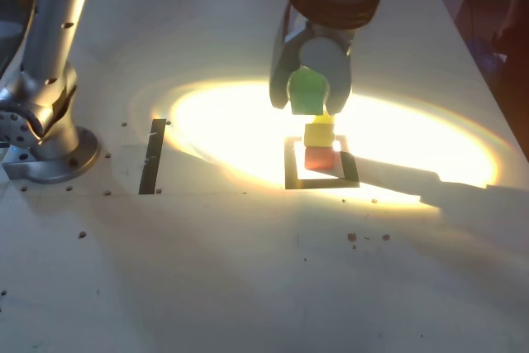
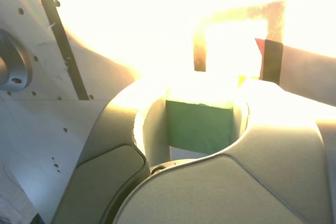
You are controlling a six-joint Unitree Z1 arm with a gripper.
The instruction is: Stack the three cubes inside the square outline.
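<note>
A red cube (image 1: 319, 159) sits inside the square outline (image 1: 291, 167) of black tape, and a yellow cube (image 1: 319, 132) rests on top of it. My gripper (image 1: 309, 98) hangs just above this pair, shut on the green cube (image 1: 307, 91). The green cube's underside is right over the yellow one, slightly towards the exterior view's left; whether they touch I cannot tell. In the wrist view the green cube (image 2: 198, 128) fills the gap between the two fingers (image 2: 121, 150), and glare washes out the square outline (image 2: 199, 51) beyond it.
A single straight black tape strip (image 1: 152, 156) lies on the table at the exterior view's left, near the arm's metal base (image 1: 45, 150). A bright pool of light covers the table's middle. Small dark specks (image 1: 368, 237) dot the surface near the front.
</note>
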